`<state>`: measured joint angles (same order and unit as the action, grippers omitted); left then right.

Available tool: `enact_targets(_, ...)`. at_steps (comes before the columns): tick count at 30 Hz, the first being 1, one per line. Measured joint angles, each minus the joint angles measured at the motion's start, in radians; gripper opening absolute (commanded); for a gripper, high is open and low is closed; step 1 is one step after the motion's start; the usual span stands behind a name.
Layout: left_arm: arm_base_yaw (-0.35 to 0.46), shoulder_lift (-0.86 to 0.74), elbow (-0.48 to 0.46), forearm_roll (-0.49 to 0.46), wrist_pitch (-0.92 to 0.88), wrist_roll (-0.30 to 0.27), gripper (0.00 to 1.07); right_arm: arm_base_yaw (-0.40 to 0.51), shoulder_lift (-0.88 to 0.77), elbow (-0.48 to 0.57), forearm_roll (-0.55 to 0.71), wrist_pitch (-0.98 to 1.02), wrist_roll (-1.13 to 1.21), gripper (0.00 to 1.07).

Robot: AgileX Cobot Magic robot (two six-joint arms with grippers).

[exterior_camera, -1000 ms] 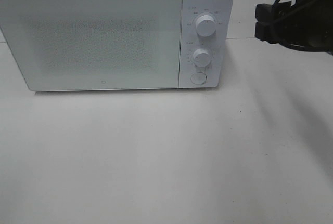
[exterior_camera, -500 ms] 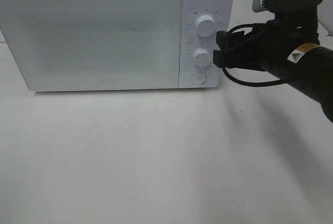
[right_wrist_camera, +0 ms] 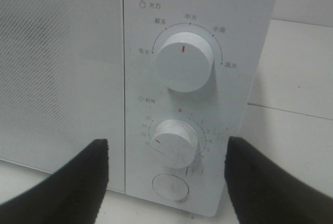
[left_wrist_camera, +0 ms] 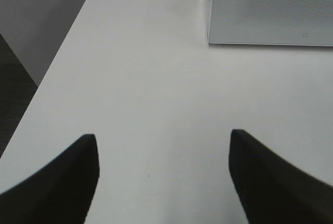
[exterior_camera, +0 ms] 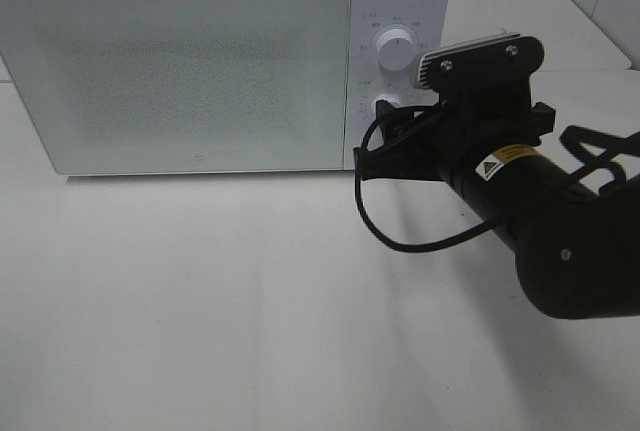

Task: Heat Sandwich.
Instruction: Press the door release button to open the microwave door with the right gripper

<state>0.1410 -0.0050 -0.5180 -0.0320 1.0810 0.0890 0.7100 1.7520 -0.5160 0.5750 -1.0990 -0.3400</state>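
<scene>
Movement: right hand (right_wrist_camera: 165,142) advanced to white box microwave's (exterior_camera: 200,71) lower round dial (right_wrist_camera: 174,143), spread, empty; left hand (left_wrist_camera: 162,134) likewise spread.

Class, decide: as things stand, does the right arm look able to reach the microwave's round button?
Probably yes: the right gripper faces the panel, jaws open, and nothing stands between it and the button.

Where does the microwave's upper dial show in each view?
Exterior high: the upper dial sits right of the door, near the top.
Right wrist: the upper dial is straight ahead, over the lower dial.
Left wrist: not in it.
Shared landmark: the door, seen in all three.
</scene>
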Motion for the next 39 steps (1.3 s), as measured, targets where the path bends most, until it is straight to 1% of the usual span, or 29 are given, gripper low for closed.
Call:
enact_targets(1, 0.000, 0.000, 0.000, 0.000, 0.000, 0.000, 0.68, 0.020, 0.034, -0.001, 0.029, -0.039, -0.017, 0.63)
enact_targets(3, 0.000, 0.000, 0.000, 0.000, 0.000, 0.000, 0.68, 0.035, 0.064, -0.015, 0.058, -0.054, -0.024, 0.63)
enact_targets(4, 0.000, 0.000, 0.000, 0.000, 0.000, 0.000, 0.68, 0.048, 0.090, -0.035, 0.092, -0.062, -0.027, 0.63)
enact_targets(5, 0.000, 0.000, 0.000, 0.000, 0.000, 0.000, 0.68, 0.048, 0.090, -0.035, 0.092, -0.062, -0.027, 0.63)
enact_targets(7, 0.000, 0.000, 0.000, 0.000, 0.000, 0.000, 0.68, 0.056, 0.117, -0.061, 0.130, -0.065, -0.032, 0.63)
enact_targets(9, 0.000, 0.000, 0.000, 0.000, 0.000, 0.000, 0.68, 0.058, 0.152, -0.105, 0.187, -0.065, -0.033, 0.63)
enact_targets(14, 0.000, 0.000, 0.000, 0.000, 0.000, 0.000, 0.68, 0.058, 0.176, -0.148, 0.214, -0.070, -0.033, 0.63)
enact_targets(15, 0.000, 0.000, 0.000, 0.000, 0.000, 0.000, 0.68, 0.058, 0.192, -0.170, 0.221, -0.072, -0.033, 0.63)
enact_targets(20, 0.000, 0.000, 0.000, 0.000, 0.000, 0.000, 0.68, 0.058, 0.244, -0.216, 0.232, -0.077, -0.033, 0.60)
enact_targets(22, 0.000, 0.000, 0.000, 0.000, 0.000, 0.000, 0.68, 0.058, 0.267, -0.231, 0.234, -0.077, -0.032, 0.56)
enact_targets(23, 0.000, 0.000, 0.000, 0.000, 0.000, 0.000, 0.68, 0.058, 0.273, -0.232, 0.234, -0.077, -0.026, 0.50)
enact_targets(24, 0.000, 0.000, 0.000, 0.000, 0.000, 0.000, 0.68, 0.058, 0.273, -0.232, 0.234, -0.077, -0.026, 0.50)
enact_targets(26, 0.000, 0.000, 0.000, 0.000, 0.000, 0.000, 0.68, 0.058, 0.283, -0.233, 0.239, -0.076, -0.010, 0.43)
enact_targets(27, 0.000, 0.000, 0.000, 0.000, 0.000, 0.000, 0.68, 0.058, 0.293, -0.233, 0.244, -0.077, 0.016, 0.33)
enact_targets(28, 0.000, 0.000, 0.000, 0.000, 0.000, 0.000, 0.68, 0.058, 0.300, -0.233, 0.247, -0.076, 0.031, 0.27)
enact_targets(29, 0.000, 0.000, 0.000, 0.000, 0.000, 0.000, 0.68, 0.058, 0.300, -0.233, 0.247, -0.076, 0.031, 0.27)
enact_targets(30, 0.000, 0.000, 0.000, 0.000, 0.000, 0.000, 0.68, 0.058, 0.303, -0.233, 0.247, -0.076, 0.048, 0.23)
enact_targets(31, 0.000, 0.000, 0.000, 0.000, 0.000, 0.000, 0.68, 0.058, 0.309, -0.233, 0.247, -0.076, 0.072, 0.18)
enact_targets(32, 0.000, 0.000, 0.000, 0.000, 0.000, 0.000, 0.68, 0.058, 0.315, -0.233, 0.247, -0.071, 0.123, 0.09)
enact_targets(33, 0.000, 0.000, 0.000, 0.000, 0.000, 0.000, 0.68, 0.058, 0.315, -0.233, 0.247, -0.063, 0.158, 0.05)
enact_targets(34, 0.000, 0.000, 0.000, 0.000, 0.000, 0.000, 0.68, 0.058, 0.315, -0.233, 0.247, -0.063, 0.158, 0.05)
enact_targets(35, 0.000, 0.000, 0.000, 0.000, 0.000, 0.000, 0.68, 0.058, 0.315, -0.233, 0.247, -0.059, 0.198, 0.01)
enact_targets(36, 0.000, 0.000, 0.000, 0.000, 0.000, 0.000, 0.68, 0.058, 0.315, -0.233, 0.246, -0.045, 0.289, 0.00)
enact_targets(38, 0.000, 0.000, 0.000, 0.000, 0.000, 0.000, 0.68, 0.058, 0.315, -0.233, 0.246, -0.034, 0.332, 0.00)
enact_targets(39, 0.000, 0.000, 0.000, 0.000, 0.000, 0.000, 0.68, 0.058, 0.315, -0.233, 0.242, -0.024, 0.389, 0.00)
